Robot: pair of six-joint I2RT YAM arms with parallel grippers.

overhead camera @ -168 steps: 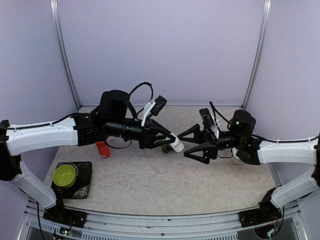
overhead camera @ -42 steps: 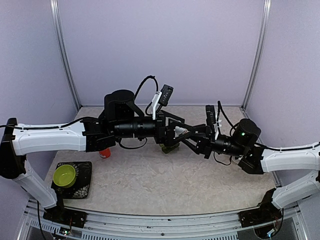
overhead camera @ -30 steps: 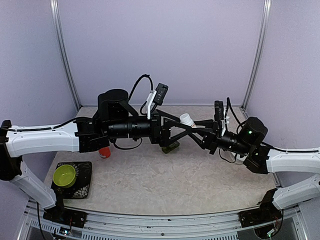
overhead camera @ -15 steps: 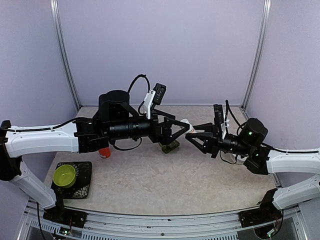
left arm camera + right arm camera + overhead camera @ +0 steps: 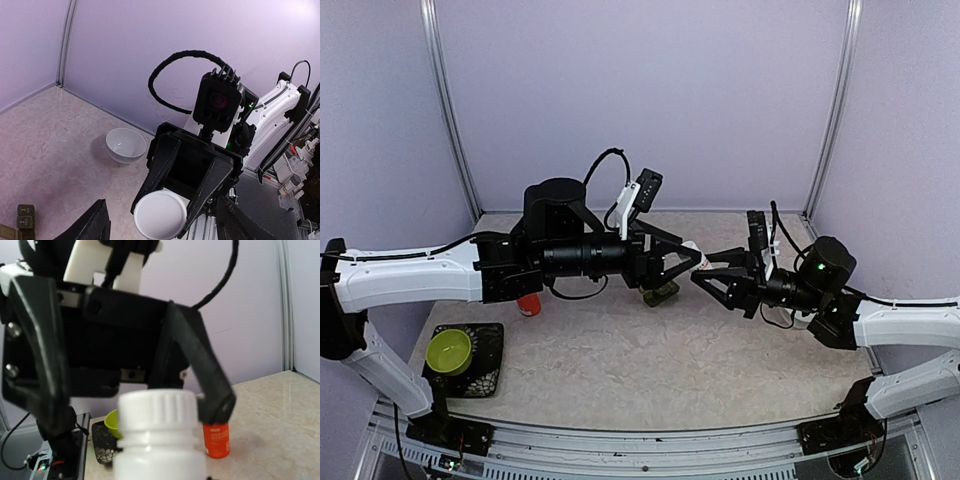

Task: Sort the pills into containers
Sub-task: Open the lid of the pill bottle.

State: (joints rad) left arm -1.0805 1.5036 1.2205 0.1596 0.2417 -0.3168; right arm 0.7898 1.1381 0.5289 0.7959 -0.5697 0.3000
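Above the worktop (image 5: pixel 620 360), the left pincer (image 5: pixel 694 262) stands spread on either side of the ribbed cap of a small white bottle (image 5: pixel 159 435), which the right pincer (image 5: pixel 165 210) pinches by its body. The step looks to be uncapping: centre the left pincer on the cap, close squarely, then twist while the right grip holds firm. The green containers (image 5: pixel 661 293) sit on the worktop just below the meeting point. No pills are visible; they are presumably inside the bottle.
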